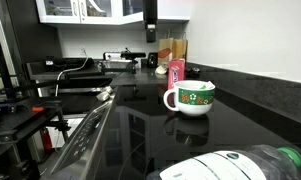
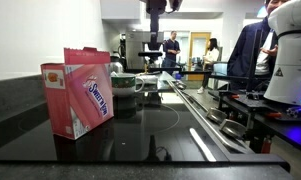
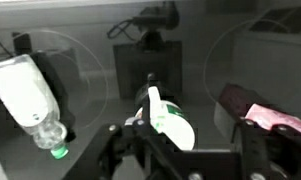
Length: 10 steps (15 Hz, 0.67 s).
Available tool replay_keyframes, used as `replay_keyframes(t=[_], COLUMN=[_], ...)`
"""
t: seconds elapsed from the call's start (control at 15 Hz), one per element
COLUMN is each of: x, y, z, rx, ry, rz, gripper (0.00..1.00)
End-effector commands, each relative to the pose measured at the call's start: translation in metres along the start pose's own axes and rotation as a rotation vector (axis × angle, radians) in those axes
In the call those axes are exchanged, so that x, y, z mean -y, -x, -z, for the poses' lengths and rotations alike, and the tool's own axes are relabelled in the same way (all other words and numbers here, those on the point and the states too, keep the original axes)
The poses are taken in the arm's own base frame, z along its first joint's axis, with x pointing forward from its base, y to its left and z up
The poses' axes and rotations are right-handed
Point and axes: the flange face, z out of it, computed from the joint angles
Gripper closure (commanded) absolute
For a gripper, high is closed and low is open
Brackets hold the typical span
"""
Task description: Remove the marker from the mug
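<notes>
The white mug with a green patterned band stands upright on the black cooktop, handle toward the left. It also shows in the other exterior view, behind the pink box, and in the wrist view, below the camera. The green marker sticks up out of the mug. My gripper is open and empty, with its fingers spread either side of the mug, high above it. Only its lower end shows at the top of both exterior views.
A pink carton stands next to the mug. A clear plastic bottle with a green cap lies on the counter. Brown paper bags stand against the back wall.
</notes>
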Motion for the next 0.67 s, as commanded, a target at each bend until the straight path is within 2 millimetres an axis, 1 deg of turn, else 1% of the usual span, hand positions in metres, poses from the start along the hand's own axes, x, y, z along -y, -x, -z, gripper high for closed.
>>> replay_keyframes(t=[0.0,0.07,0.13,0.27,0.33,0.4,0.6], x=[-0.006,-0.007,-0.007,-0.007,-0.007,-0.008,-0.010], y=[-0.052,-0.064,-0.076,-0.094,-0.103,-0.110,-0.124], z=[-0.026,-0.035,-0.046,-0.064,-0.074,-0.083,-0.109], rx=[-0.011,-0.008,-0.002,0.013,0.021,0.024,0.044], ry=[-0.012,-0.014,-0.013,-0.027,-0.036,-0.038,-0.051], rz=[-0.038,-0.038,-0.045,-0.059,-0.073,-0.089,-0.134], gripper=[0.34,0.35,0.38,0.39,0.37,0.38,0.34])
